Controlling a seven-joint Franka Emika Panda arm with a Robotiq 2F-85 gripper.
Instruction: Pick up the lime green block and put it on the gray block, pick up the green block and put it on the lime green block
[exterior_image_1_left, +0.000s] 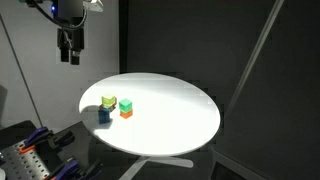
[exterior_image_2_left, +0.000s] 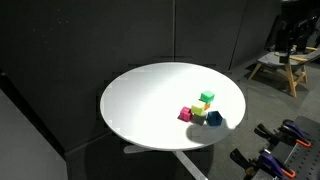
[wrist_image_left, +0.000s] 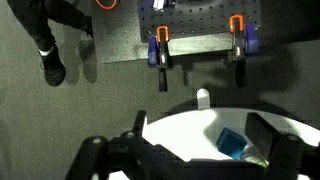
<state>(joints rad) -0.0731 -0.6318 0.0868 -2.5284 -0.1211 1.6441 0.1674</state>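
Closest to my wrist camera are the gripper's (wrist_image_left: 195, 132) fingers (wrist_image_left: 105, 158), spread wide apart with nothing between them. Below them I see the rim of the white round table (wrist_image_left: 175, 142). The gray block (wrist_image_left: 232, 143) shows there as a bluish cube near that rim.

In an exterior view the gripper (exterior_image_1_left: 68, 52) hangs high, pointing straight down, well apart from the blocks and off past the table's (exterior_image_1_left: 170, 110) edge.

The lime green block (exterior_image_1_left: 108, 101), a pale yellow-green cube, rests on top of the dark gray block (exterior_image_1_left: 103, 115). The green block (exterior_image_1_left: 126, 103), deeper in colour, appears to sit on an orange cube (exterior_image_1_left: 126, 113), close beside the other two.
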